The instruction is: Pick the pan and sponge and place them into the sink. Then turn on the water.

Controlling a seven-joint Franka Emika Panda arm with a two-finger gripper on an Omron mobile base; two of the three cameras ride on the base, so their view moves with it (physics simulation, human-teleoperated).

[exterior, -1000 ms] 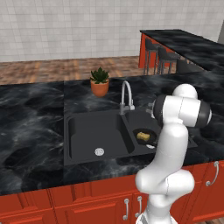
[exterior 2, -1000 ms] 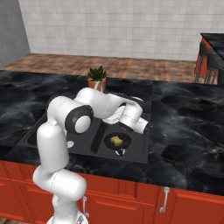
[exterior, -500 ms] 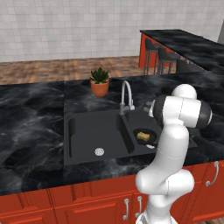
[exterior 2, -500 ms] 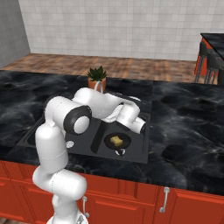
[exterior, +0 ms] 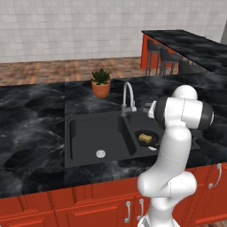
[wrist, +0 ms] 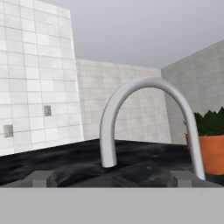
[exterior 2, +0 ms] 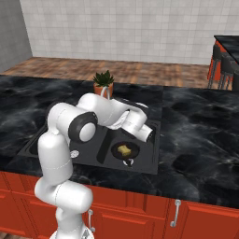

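Matt black sink point(exterior: 88, 137), smooth silver metal faucet point(wrist: 131, 113), glossy black marble counter point(exterior: 31, 111), spongy yellow sponge point(exterior 2: 123, 150)

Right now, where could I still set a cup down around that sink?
The left basin holds nothing but its drain; bare counter stretches left of it. The right basin is crowded: pan with sponge, faucet and arm above.

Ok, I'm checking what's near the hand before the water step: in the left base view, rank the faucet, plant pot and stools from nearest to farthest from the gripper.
From the gripper:
1. Faucet, just to its left.
2. Plant pot, farther left and back.
3. Stools, far back on the right.
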